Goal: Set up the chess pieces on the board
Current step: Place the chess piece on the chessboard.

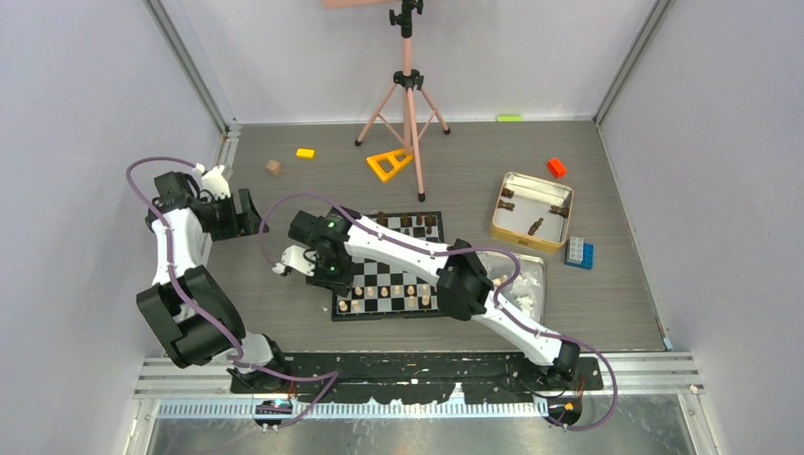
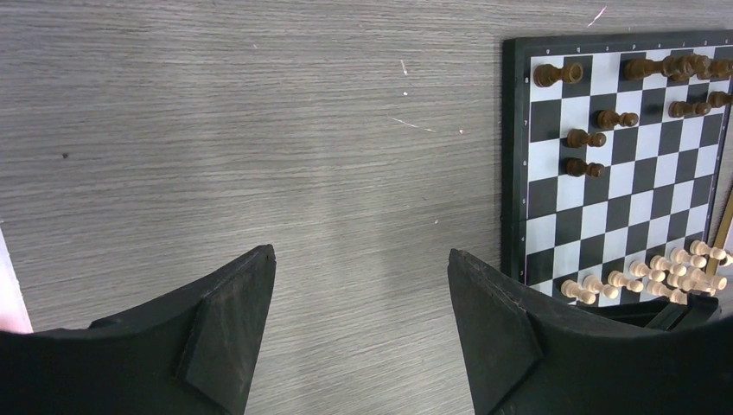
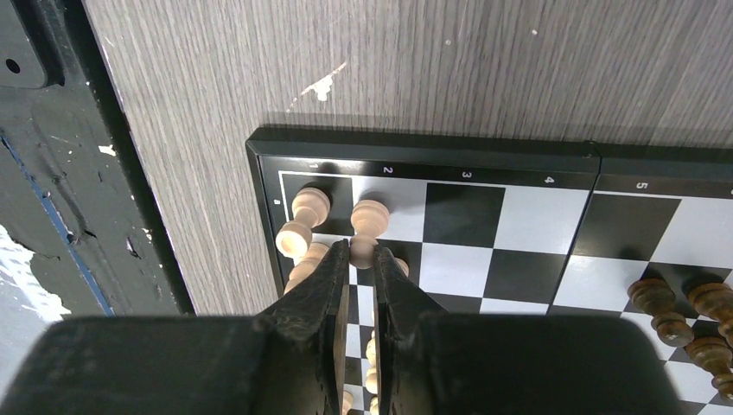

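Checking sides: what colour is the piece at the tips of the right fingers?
Light tan; the piece shows best in the right wrist view.

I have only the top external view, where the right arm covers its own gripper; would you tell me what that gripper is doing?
Observer: The right gripper is closed on a light chess piece near a corner of the board.
Operator: Thank you. Is the left one carrying anything?
Observer: No, the left gripper is open and empty over bare table beside the board.
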Robot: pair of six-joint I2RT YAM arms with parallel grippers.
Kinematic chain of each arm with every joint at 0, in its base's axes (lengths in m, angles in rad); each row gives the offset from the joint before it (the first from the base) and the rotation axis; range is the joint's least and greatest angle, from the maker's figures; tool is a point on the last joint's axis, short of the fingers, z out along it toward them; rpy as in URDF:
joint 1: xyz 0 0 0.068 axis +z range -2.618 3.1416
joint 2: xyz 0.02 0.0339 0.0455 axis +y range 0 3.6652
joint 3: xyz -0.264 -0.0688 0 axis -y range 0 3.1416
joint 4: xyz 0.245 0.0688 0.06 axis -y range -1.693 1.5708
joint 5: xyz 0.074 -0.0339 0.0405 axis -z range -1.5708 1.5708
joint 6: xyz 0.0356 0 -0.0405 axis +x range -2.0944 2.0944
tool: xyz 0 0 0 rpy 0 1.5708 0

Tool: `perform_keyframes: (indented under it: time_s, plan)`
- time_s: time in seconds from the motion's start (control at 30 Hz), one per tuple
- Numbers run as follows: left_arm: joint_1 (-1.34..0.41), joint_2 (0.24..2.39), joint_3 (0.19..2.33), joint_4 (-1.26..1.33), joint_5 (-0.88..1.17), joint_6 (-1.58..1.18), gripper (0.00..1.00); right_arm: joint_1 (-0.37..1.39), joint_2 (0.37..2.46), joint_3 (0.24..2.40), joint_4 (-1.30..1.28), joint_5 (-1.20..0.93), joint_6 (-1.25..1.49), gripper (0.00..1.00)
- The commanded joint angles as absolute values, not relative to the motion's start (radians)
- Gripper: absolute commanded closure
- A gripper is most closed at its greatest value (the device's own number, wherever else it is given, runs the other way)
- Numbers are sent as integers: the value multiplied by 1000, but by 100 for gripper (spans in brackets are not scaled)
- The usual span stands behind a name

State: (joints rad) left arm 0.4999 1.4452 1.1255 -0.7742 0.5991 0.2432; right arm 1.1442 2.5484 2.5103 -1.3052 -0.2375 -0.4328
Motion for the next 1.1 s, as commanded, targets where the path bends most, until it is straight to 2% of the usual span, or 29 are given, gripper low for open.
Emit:
perform_keyframes:
  time_s: [0.0,0.67,0.8,0.97,1.07]
  plan:
    - [511,1429,1154,-783,630,257,24,1153,2558,2550,-1288,-227,-437,96]
    - [511,1431,1150,-787,643,262,24,1152,2556,2543,-1279,-181,-444,86]
    - [509,1435,1152,-787,645,262,24,1153,2553,2542,-1278,-176,-440,77]
    - [511,1440,1155,-792,647,265,24,1151,2529,2531,-1260,-152,-427,57]
    - [512,1440,1155,-791,646,266,24,1143,2509,2516,-1237,-148,-413,51]
